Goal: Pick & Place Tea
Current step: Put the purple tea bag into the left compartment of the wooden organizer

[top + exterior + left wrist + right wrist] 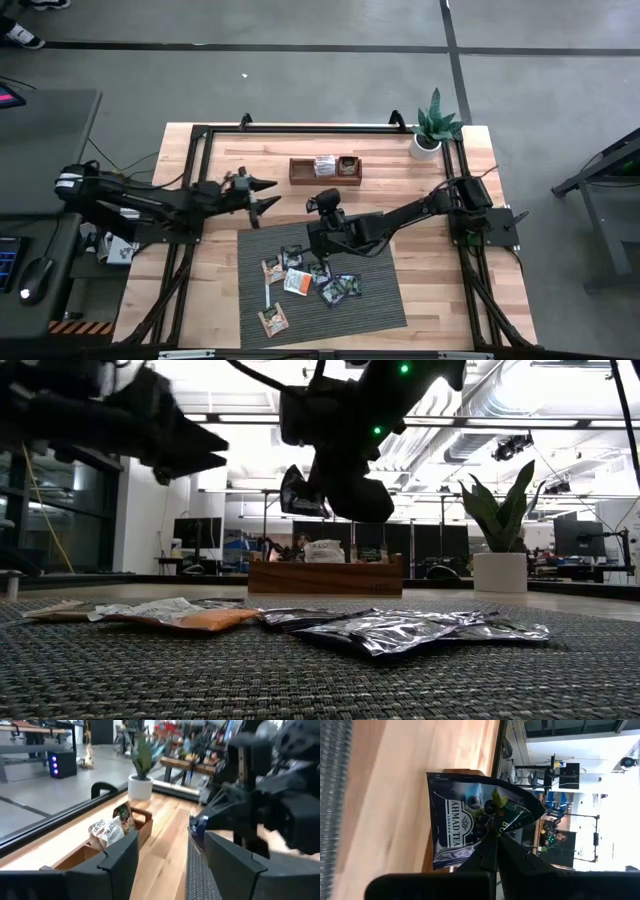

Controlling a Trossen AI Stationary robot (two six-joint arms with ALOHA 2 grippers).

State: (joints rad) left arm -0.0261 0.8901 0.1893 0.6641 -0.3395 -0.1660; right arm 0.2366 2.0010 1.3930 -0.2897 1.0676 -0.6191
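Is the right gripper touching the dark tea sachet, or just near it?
Touching. The right wrist view shows the right gripper with its fingers shut on the lower edge of the dark tea sachet, which hangs clear of the wood with no gap at the pinch.

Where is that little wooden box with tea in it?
The wooden box sits at the table's far middle in the high view, beyond the grey mat, left of the potted plant.

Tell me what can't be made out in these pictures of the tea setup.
- Sachets on the mat, high view: too small to read, and the right arm covers some, so no sure count.
- Wooden tray contents: tiny in the high view; in the low view its front wall hides the lower part.
- Held sachet, right wrist view: lower edge hidden behind the right gripper.
- Left gripper, left wrist view: fingers blurred, cut by the bottom edge.
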